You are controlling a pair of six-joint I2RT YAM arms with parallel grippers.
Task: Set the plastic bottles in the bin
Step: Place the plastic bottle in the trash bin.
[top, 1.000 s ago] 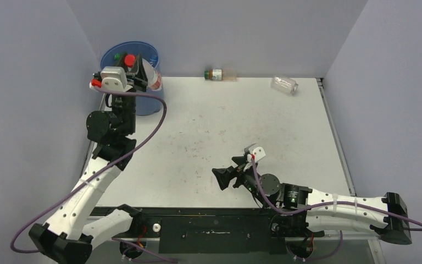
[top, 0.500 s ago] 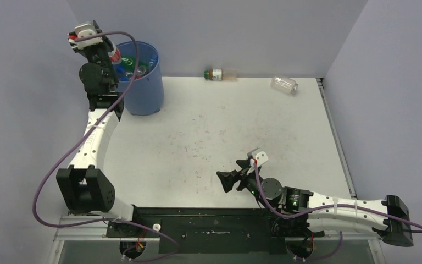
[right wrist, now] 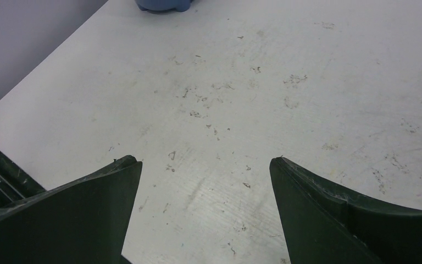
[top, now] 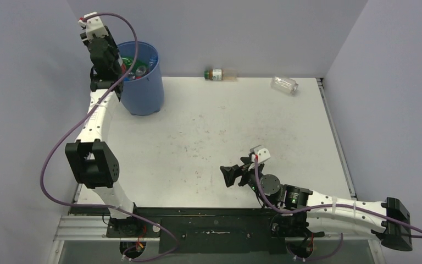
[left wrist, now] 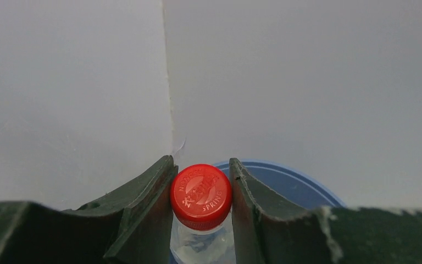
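Blue plastic, tall, round and tapering toward its base, the bin stands on a scuffed white table and already holds several plastic bottles, with green and clear bodies showing above its rim. The left gripper hangs over the bin's left rim, its dark fingers pinching a small clear plastic bottle with a red cap just below the cap; the bin's blue rim curves right behind it. To the right of the bin, against the back wall, lies a small bottle with a green cap and a white label, and farther right of the bin, well apart from it, a clear bottle lies on its side. The right gripper is low over the table, well away from the bin on the near right side, its jaws spread wide with only bare tabletop between them.
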